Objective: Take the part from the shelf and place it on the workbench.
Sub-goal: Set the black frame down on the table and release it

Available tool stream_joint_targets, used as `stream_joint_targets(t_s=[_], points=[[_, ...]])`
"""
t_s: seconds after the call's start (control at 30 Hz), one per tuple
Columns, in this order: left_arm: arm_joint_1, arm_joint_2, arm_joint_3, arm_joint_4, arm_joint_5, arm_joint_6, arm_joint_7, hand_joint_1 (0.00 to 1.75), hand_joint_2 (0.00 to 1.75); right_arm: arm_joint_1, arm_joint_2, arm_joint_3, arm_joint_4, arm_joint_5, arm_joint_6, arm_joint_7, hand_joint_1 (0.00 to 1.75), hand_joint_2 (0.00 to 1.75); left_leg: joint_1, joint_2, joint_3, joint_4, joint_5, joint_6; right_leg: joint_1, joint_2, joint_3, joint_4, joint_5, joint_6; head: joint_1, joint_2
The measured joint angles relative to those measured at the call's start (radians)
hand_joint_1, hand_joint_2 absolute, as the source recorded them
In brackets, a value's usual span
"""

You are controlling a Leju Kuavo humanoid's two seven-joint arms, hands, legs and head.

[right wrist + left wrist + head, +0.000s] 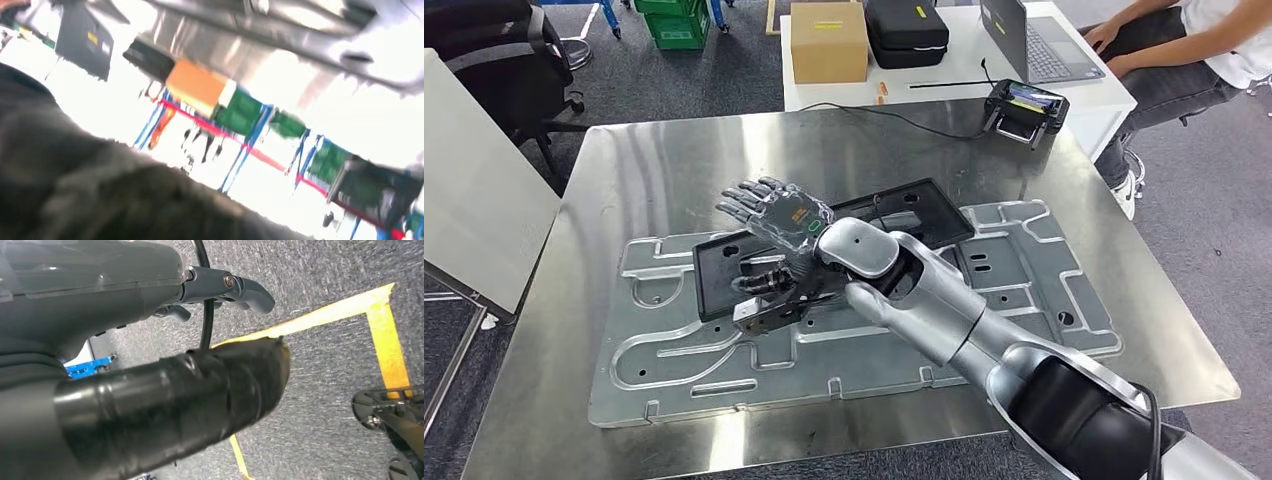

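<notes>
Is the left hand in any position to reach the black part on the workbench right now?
Probably not: the left hand hangs over carpet and yellow floor tape, while the right hand already hovers over the black part on the workbench.

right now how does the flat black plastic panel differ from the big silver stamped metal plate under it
The flat black plastic panel is dark, smaller, and lies skewed; the big silver stamped metal plate is shiny, larger, and lies under it on the steel workbench. The right hand hovers above the panel. Both are flat with cut-outs.
</notes>
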Motion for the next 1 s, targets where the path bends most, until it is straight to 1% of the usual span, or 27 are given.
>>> stream_joint_targets(t_s=[0.03,0.07,0.13,0.17,0.2,0.23,0.27,0.3,0.33,0.37,0.43,0.5,0.53,0.57,0.6,0.63,0.67,0.7,0.73,0.77,0.8,0.83,0.87,0.9,0.93,0.97,1.0], points=[[0.002,-0.008,0.003,-0.009,-0.004,-0.004,0.003,0.0,0.0,0.016,-0.003,0.0,-0.037,0.018,-0.002,0.007,0.0,0.0,0.004,0.003,0.006,-0.013,0.006,0.003,0.001,0.0,-0.008,0.017,-0.015,0.004,0.0,0.0],[0.003,-0.015,0.006,-0.019,-0.007,-0.008,0.007,0.0,0.0,0.033,-0.007,0.0,-0.07,0.034,-0.002,0.01,0.0,0.0,0.007,0.006,0.011,-0.023,0.01,0.005,0.001,-0.002,-0.026,0.054,-0.04,0.007,0.0,0.0],[0.008,-0.029,0.013,-0.035,-0.015,-0.012,0.016,0.0,0.0,0.074,-0.014,-0.001,-0.124,0.056,0.0,0.012,0.0,0.0,0.009,0.009,0.013,-0.029,0.011,0.006,-0.004,-0.003,-0.089,0.182,-0.098,0.016,0.0,0.0],[0.01,-0.034,0.017,-0.041,-0.019,-0.013,0.021,0.0,0.0,0.097,-0.017,-0.001,-0.144,0.064,0.0,0.012,0.0,0.0,0.01,0.01,0.014,-0.027,0.008,0.005,-0.008,-0.003,-0.122,0.24,-0.11,0.02,0.0,0.0],[0.011,-0.04,0.019,-0.047,-0.022,-0.014,0.024,0.0,0.0,0.118,-0.021,-0.001,-0.16,0.07,0.0,0.012,0.0,0.0,0.013,0.01,0.015,-0.024,0.003,0.003,-0.012,-0.003,-0.144,0.272,-0.105,0.024,0.0,0.0],[0.013,-0.043,0.021,-0.051,-0.024,-0.015,0.027,0.0,0.0,0.133,-0.024,-0.001,-0.172,0.075,0.0,0.012,0.0,0.0,0.016,0.009,0.017,-0.018,-0.004,0.0,-0.016,-0.004,-0.15,0.266,-0.077,0.028,0.0,0.0],[0.014,-0.046,0.022,-0.055,-0.025,-0.015,0.028,0.0,0.0,0.144,-0.028,-0.001,-0.182,0.078,-0.001,0.012,0.0,0.0,0.02,0.009,0.019,-0.01,-0.014,-0.004,-0.02,-0.005,-0.14,0.225,-0.033,0.032,0.0,0.0],[0.015,-0.049,0.024,-0.058,-0.027,-0.015,0.029,0.0,0.0,0.151,-0.031,-0.001,-0.19,0.081,-0.002,0.012,0.0,0.0,0.024,0.009,0.022,0.0,-0.027,-0.012,-0.023,-0.007,-0.122,0.169,0.005,0.035,0.0,0.0],[0.017,-0.05,0.026,-0.061,-0.028,-0.014,0.031,0.0,0.0,0.157,-0.036,-0.001,-0.196,0.083,-0.002,0.012,0.0,0.0,0.026,0.009,0.02,0.011,-0.04,-0.021,-0.022,-0.008,-0.104,0.124,0.033,0.037,0.001,0.0],[0.018,-0.052,0.029,-0.064,-0.029,-0.014,0.031,0.0,0.0,0.163,-0.039,-0.001,-0.201,0.084,-0.003,0.012,0.0,0.0,0.025,0.009,0.017,0.021,-0.05,-0.03,-0.02,-0.009,-0.09,0.091,0.042,0.034,0.0,0.0],[0.02,-0.054,0.034,-0.07,-0.032,-0.014,0.032,0.0,0.0,0.181,-0.047,-0.001,-0.206,0.086,-0.004,0.012,0.0,0.0,0.023,0.009,0.005,0.03,-0.058,-0.045,-0.015,-0.011,-0.085,0.08,0.03,0.019,0.0,0.0],[0.02,-0.058,0.036,-0.073,-0.038,-0.017,0.032,0.0,0.0,0.194,-0.052,-0.003,-0.209,0.092,-0.005,0.011,0.0,0.0,0.023,0.007,-0.011,0.028,-0.06,-0.054,-0.018,-0.014,-0.097,0.072,0.024,0.005,0.0,0.0],[0.02,-0.061,0.037,-0.075,-0.042,-0.02,0.032,0.0,0.0,0.199,-0.054,-0.006,-0.212,0.096,-0.006,0.01,0.0,0.0,0.024,0.008,-0.022,0.036,-0.072,-0.06,-0.019,-0.012,-0.101,0.067,0.021,-0.001,-0.001,0.0],[0.021,-0.065,0.037,-0.078,-0.047,-0.022,0.033,0.0,0.0,0.207,-0.056,-0.011,-0.214,0.1,-0.008,0.008,0.0,0.0,0.026,0.011,-0.034,0.062,-0.097,-0.066,-0.022,-0.013,-0.099,0.058,0.017,-0.009,-0.001,0.0],[0.021,-0.067,0.038,-0.08,-0.05,-0.024,0.033,0.0,0.0,0.22,-0.059,-0.018,-0.216,0.104,-0.01,0.007,0.0,0.0,0.027,0.013,-0.043,0.104,-0.132,-0.075,-0.023,-0.014,-0.088,0.05,0.01,-0.015,-0.002,0.0],[0.022,-0.07,0.039,-0.082,-0.053,-0.026,0.032,0.0,0.0,0.238,-0.066,-0.024,-0.216,0.107,-0.012,0.005,0.0,0.0,0.029,0.016,-0.052,0.158,-0.171,-0.083,-0.022,-0.015,-0.074,0.046,0.004,-0.02,-0.003,0.0],[0.021,-0.072,0.04,-0.084,-0.056,-0.028,0.032,0.0,0.0,0.256,-0.075,-0.028,-0.212,0.109,-0.014,0.004,0.0,0.0,0.029,0.017,-0.059,0.213,-0.201,-0.088,-0.02,-0.019,-0.057,0.044,-0.001,-0.023,-0.002,0.0],[0.018,-0.073,0.042,-0.085,-0.058,-0.03,0.031,0.0,0.0,0.271,-0.084,-0.03,-0.207,0.111,-0.014,0.004,0.0,0.0,0.028,0.018,-0.064,0.253,-0.212,-0.087,-0.015,-0.021,-0.043,0.043,-0.006,-0.025,-0.002,0.0],[0.015,-0.074,0.043,-0.086,-0.061,-0.032,0.031,0.0,0.0,0.28,-0.091,-0.03,-0.203,0.113,-0.014,0.003,0.0,0.0,0.025,0.018,-0.066,0.269,-0.201,-0.079,-0.01,-0.021,-0.034,0.043,-0.009,-0.027,-0.002,0.0],[0.013,-0.075,0.043,-0.088,-0.063,-0.033,0.03,0.0,0.0,0.281,-0.095,-0.031,-0.202,0.114,-0.014,0.003,0.0,0.0,0.019,0.017,-0.06,0.254,-0.17,-0.061,-0.003,-0.018,-0.028,0.043,-0.011,-0.029,-0.003,0.0],[0.013,-0.075,0.044,-0.089,-0.064,-0.035,0.029,0.0,0.0,0.278,-0.096,-0.032,-0.204,0.114,-0.014,0.003,0.0,0.0,0.008,0.015,-0.045,0.209,-0.126,-0.034,0.004,-0.014,-0.025,0.043,-0.01,-0.031,-0.002,0.0],[0.013,-0.073,0.044,-0.093,-0.065,-0.036,0.027,0.0,0.0,0.273,-0.095,-0.034,-0.207,0.115,-0.014,0.003,0.0,0.0,-0.005,0.013,-0.029,0.155,-0.09,0.001,0.009,-0.009,-0.024,0.043,-0.009,-0.033,-0.002,0.0],[0.013,-0.071,0.044,-0.097,-0.066,-0.037,0.025,0.0,0.0,0.267,-0.094,-0.036,-0.211,0.115,-0.014,0.003,0.0,0.0,-0.017,0.011,-0.012,0.107,-0.062,0.031,0.014,-0.005,-0.023,0.042,-0.007,-0.034,-0.001,0.0],[0.015,-0.069,0.044,-0.101,-0.067,-0.038,0.023,0.0,0.0,0.262,-0.093,-0.039,-0.215,0.115,-0.013,0.003,0.0,0.0,-0.028,0.009,0.0,0.072,-0.047,0.051,0.013,-0.003,-0.024,0.041,-0.003,-0.033,0.0,0.0],[0.016,-0.066,0.044,-0.104,-0.068,-0.039,0.02,0.0,0.0,0.258,-0.091,-0.042,-0.218,0.115,-0.011,0.002,0.0,0.0,-0.035,0.008,0.003,0.058,-0.042,0.061,0.009,-0.002,-0.026,0.039,0.002,-0.03,0.001,0.0],[0.017,-0.065,0.044,-0.106,-0.069,-0.039,0.018,0.0,0.0,0.251,-0.091,-0.044,-0.223,0.115,-0.008,0.002,0.0,0.0,-0.039,0.007,0.004,0.051,-0.033,0.059,0.005,-0.001,-0.028,0.037,0.008,-0.025,0.001,0.0],[0.018,-0.065,0.044,-0.107,-0.071,-0.039,0.017,0.0,0.0,0.244,-0.09,-0.047,-0.23,0.115,-0.006,0.001,0.0,0.0,-0.04,0.006,0.004,0.039,-0.021,0.058,0.001,-0.001,-0.03,0.032,0.014,-0.019,0.001,0.0]])
